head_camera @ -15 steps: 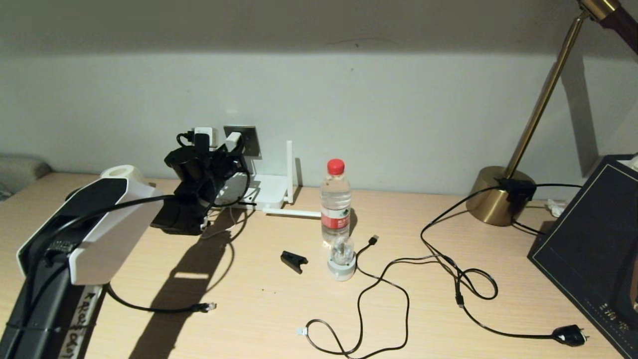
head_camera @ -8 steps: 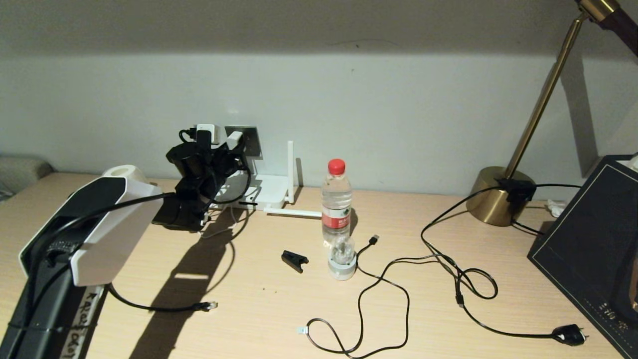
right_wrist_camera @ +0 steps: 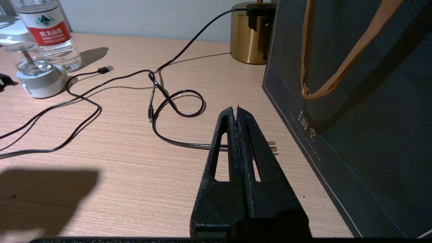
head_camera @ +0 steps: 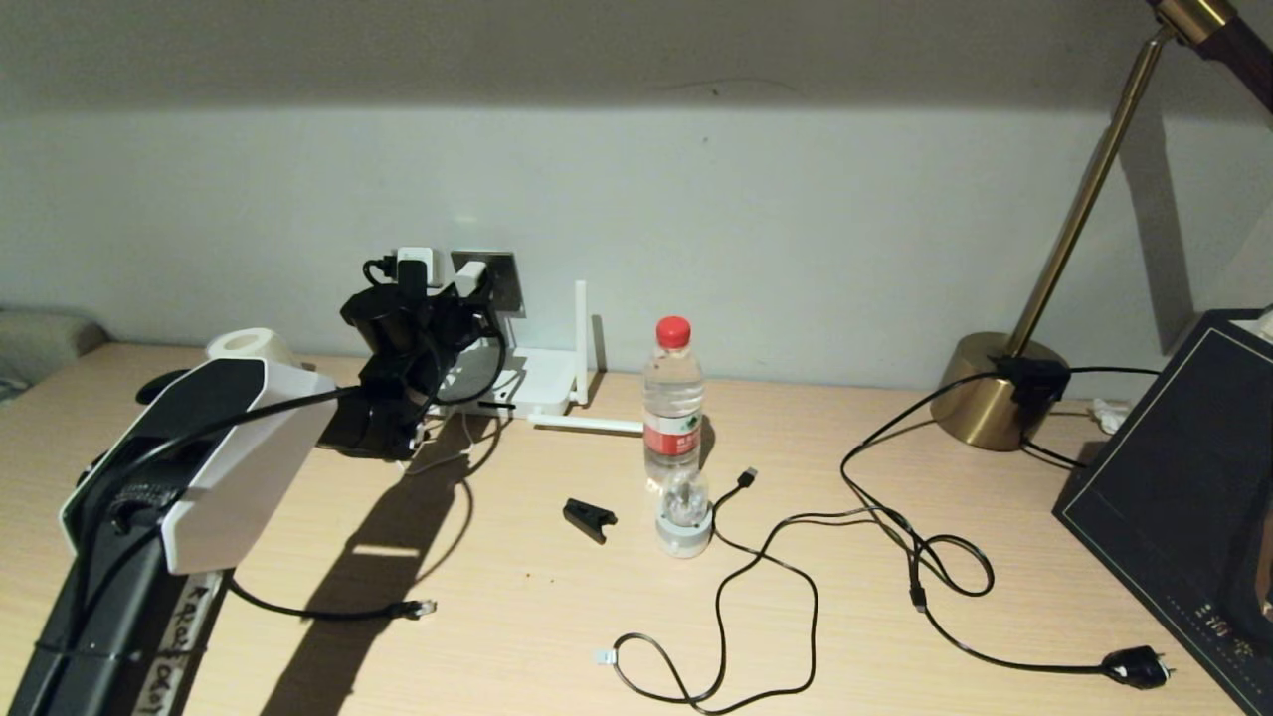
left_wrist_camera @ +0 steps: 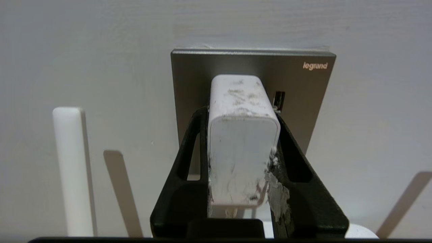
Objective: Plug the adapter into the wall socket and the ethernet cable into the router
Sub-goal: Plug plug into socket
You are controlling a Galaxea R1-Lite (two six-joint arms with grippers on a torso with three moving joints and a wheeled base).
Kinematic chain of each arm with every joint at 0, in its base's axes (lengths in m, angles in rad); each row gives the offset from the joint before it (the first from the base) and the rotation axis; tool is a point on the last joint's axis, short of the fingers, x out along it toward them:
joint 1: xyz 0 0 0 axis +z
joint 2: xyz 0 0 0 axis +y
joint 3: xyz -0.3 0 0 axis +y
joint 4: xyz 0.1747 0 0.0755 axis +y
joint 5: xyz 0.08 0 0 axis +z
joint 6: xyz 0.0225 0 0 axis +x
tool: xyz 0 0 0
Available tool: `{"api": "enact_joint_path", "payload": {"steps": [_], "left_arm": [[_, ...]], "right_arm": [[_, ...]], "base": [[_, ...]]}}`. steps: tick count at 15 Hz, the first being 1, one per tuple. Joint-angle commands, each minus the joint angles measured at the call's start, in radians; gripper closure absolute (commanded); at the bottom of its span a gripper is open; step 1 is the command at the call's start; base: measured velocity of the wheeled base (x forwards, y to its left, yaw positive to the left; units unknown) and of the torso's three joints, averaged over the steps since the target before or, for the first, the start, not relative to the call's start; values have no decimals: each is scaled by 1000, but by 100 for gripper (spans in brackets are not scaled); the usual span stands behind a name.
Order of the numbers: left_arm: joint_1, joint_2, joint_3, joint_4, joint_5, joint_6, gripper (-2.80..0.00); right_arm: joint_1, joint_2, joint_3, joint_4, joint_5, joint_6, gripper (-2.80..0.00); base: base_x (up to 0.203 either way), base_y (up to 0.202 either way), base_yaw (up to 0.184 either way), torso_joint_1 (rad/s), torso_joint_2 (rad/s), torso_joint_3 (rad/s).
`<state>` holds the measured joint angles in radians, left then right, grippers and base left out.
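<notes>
My left gripper (left_wrist_camera: pixel 241 113) is shut on the adapter (left_wrist_camera: pixel 243 145), a scuffed white cube, and holds its far end right at the dark grey wall socket (left_wrist_camera: pixel 297 87). I cannot tell whether its prongs are in. In the head view the adapter (head_camera: pixel 467 279) sits against the wall socket (head_camera: pixel 503 280), above the white router (head_camera: pixel 532 383). The ethernet cable (head_camera: pixel 328 614) lies on the desk near the left arm, its clear connector (head_camera: pixel 423 607) free. My right gripper (right_wrist_camera: pixel 237 109) is shut and empty, low over the desk at the right, out of the head view.
A water bottle (head_camera: pixel 672 398), a small glass-topped white base (head_camera: pixel 682 522) and a black clip (head_camera: pixel 587 518) stand mid-desk. A black USB cable (head_camera: pixel 746 477) and lamp cord with black plug (head_camera: pixel 1134 668) trail right. A brass lamp base (head_camera: pixel 985 393) and dark bag (head_camera: pixel 1174 497) stand at the right.
My left arm has shifted a little right and toward the wall, carrying the adapter closer to the socket plate. Nothing else on the desk has moved.
</notes>
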<state>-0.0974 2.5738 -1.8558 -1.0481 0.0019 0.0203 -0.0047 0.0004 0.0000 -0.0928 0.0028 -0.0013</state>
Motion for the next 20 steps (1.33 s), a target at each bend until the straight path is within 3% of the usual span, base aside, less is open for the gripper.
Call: {"api": "enact_joint_path", "payload": {"steps": [1,8,20], "left_arm": [[-1,36,-56,8,2,1,0],[-33,37,-56,13,39,0,0],[-38,37,-56,7,40,0,0]], "right_arm": [[0,1,35,-1,0,0,0],[0,1,35,-1,0,0,0],[0,0,35,-1,0,0,0]], "base": [[0,0,0,0,0,0],[0,0,0,0,0,0],[0,0,0,0,0,0]]}}
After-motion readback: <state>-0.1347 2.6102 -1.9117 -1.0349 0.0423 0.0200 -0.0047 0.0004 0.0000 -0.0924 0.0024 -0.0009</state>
